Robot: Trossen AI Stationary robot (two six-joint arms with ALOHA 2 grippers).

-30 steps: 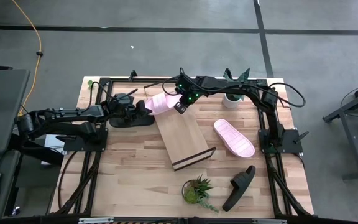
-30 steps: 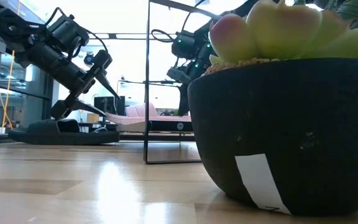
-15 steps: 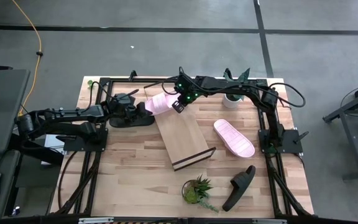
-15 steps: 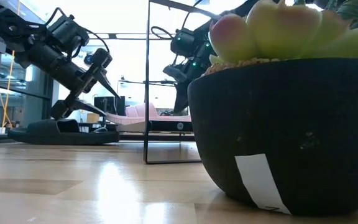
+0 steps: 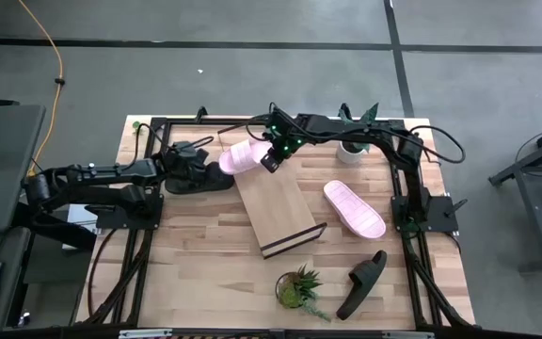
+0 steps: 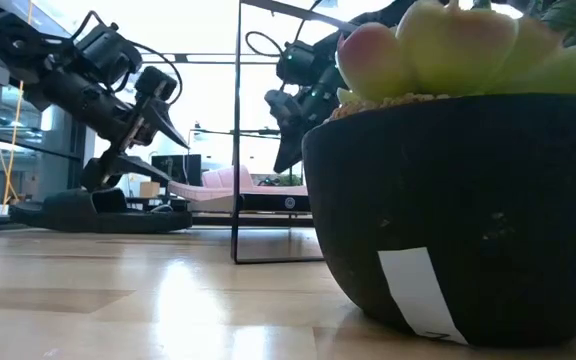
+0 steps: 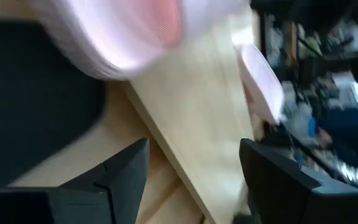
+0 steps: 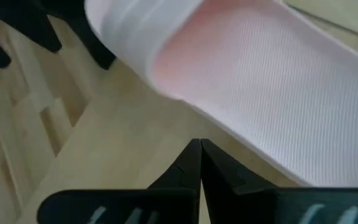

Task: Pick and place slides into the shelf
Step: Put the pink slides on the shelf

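A: Resting at the shelf's (image 5: 276, 205) upper end, one pale pink slide (image 5: 240, 157) sits between both claws.
B: Left claw (image 5: 212, 165): fingers spread, empty, above a black slide (image 5: 196, 181). Right claw (image 5: 267, 164): pressed together, beside the pink slide.

Two potted plants (image 5: 296, 287) (image 5: 354, 146) on the tabletop (image 5: 196, 254).

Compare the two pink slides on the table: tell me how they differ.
The pink slide at the shelf's far end lies on the shelf, between both pincers; the pink slide right of the shelf lies on the bare tabletop, away from both arms. The first points sideways, the second diagonally. Both are pale pink.
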